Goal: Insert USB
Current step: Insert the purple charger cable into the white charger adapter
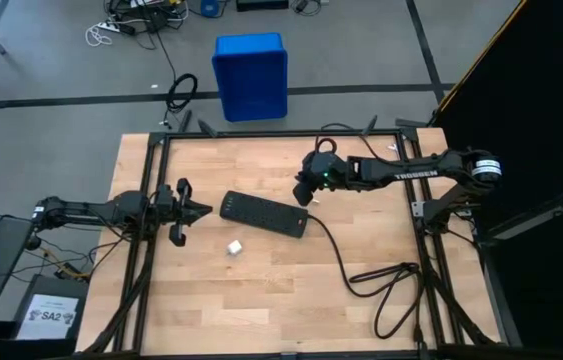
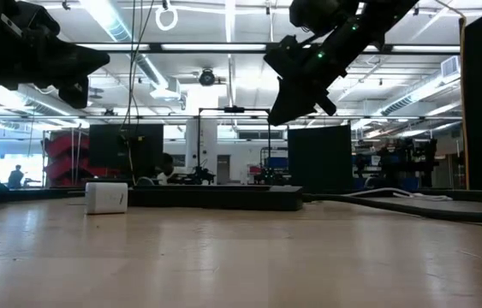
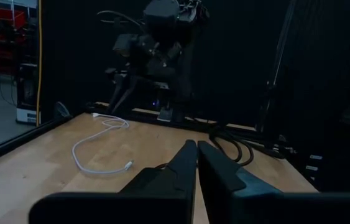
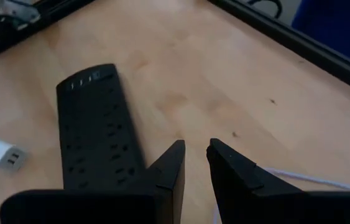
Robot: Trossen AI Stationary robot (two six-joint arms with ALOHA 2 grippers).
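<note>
The right gripper [image 1: 304,193] hangs above the far right end of the flat black plastic power strip [image 1: 264,213], its fingers [image 4: 170,167] drawn to a narrow gap with nothing between them. I judge it is poised there because the thin white USB cable [image 3: 100,146] lies just beyond the strip's far side: the left wrist view shows it loosely looped on the pale wooden table [image 1: 211,300], and a short stretch shows past the right fingers in the right wrist view [image 4: 311,179]. Overhead it is hard to pick out, probably under the arm. The left gripper [image 1: 189,211] waits left of the strip, fingers almost touching, empty. A small white cube charger [image 1: 234,246] sits near the strip's near side, untouched.
</note>
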